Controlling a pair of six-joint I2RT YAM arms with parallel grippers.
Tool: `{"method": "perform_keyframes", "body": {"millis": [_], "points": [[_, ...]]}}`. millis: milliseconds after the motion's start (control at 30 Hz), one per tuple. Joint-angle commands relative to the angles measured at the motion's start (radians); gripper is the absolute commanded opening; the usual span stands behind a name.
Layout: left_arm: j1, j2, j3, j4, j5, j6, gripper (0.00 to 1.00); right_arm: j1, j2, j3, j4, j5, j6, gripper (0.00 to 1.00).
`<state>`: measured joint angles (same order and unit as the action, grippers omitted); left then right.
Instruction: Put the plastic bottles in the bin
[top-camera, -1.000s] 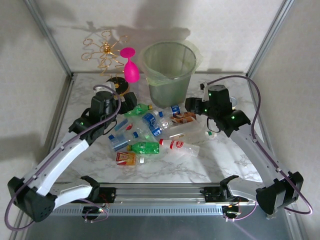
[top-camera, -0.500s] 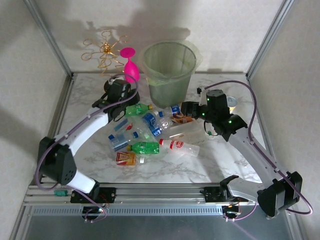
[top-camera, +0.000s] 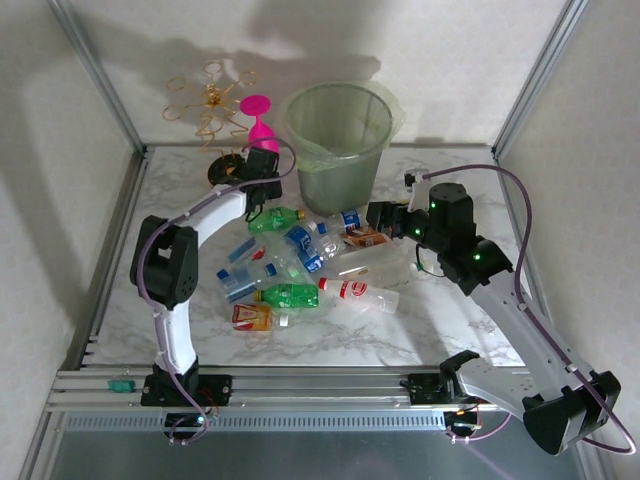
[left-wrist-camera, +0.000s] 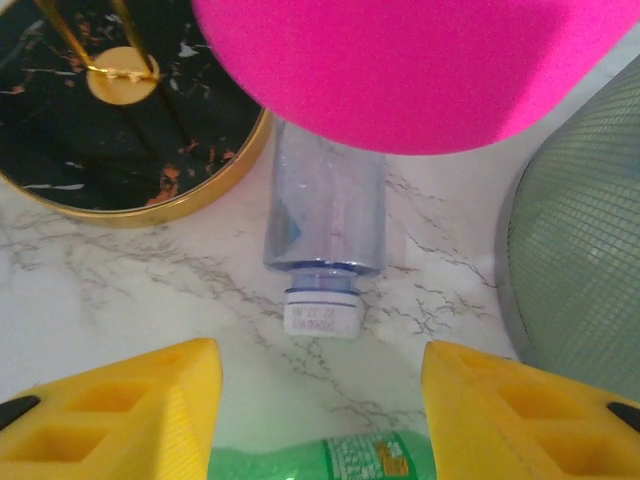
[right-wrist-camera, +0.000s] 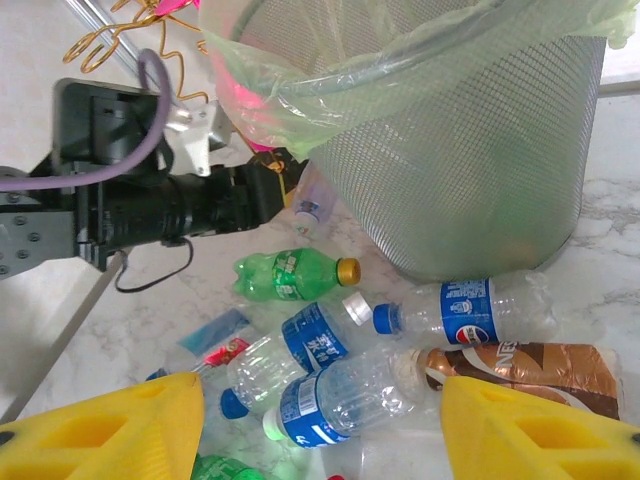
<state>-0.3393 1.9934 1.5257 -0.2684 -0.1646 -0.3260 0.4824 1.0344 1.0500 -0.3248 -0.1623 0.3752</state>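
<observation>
Marbled white tabletop (top-camera: 330, 340) strewn with plastic bottles (top-camera: 290, 295); both jaws stand open, empty.

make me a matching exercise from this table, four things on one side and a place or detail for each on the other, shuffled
Things:
1. pink goblet
2. bin
3. green bottle nearest the bin
4. black disc

Details:
a. gold rim
b. lined with a pale green bag
c. gold cap
d. stands just left of the bin

Pairs: 1-d, 2-b, 3-c, 4-a
</observation>
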Motion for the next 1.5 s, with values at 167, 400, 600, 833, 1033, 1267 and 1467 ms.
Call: {"method": "perform_keyframes", "body": {"millis": [167,400,600,833,1033,1267,1467], "points": [[0.002,0.142,0.177,-0.041,-0.047,0.075,0.66,0.007,-0.008,-0.002,0.031,-0.032,0.004,0.64],[0.02,0.251,0.29,-0.093,-0.077,0.082,0.71,0.008,0.005,0.013,0.031,-0.039,0.014,0.64],[0.05,0.314,0.336,-0.108,-0.073,0.073,0.73,0.009,0.006,0.004,0.035,-0.042,0.019,0.65],[0.055,0.361,0.349,-0.107,-0.075,0.078,0.75,0.009,0.006,0.002,0.041,-0.046,0.028,0.65],[0.055,0.404,0.393,-0.115,-0.068,0.073,0.75,0.01,0.007,0.001,0.04,-0.052,0.036,0.65],[0.056,0.425,0.398,-0.112,-0.047,0.09,0.75,0.013,0.006,0.002,0.03,-0.045,0.036,0.65],[0.057,0.406,0.376,-0.096,-0.044,0.088,0.85,0.013,0.007,-0.003,0.036,-0.046,0.04,0.66]]}}
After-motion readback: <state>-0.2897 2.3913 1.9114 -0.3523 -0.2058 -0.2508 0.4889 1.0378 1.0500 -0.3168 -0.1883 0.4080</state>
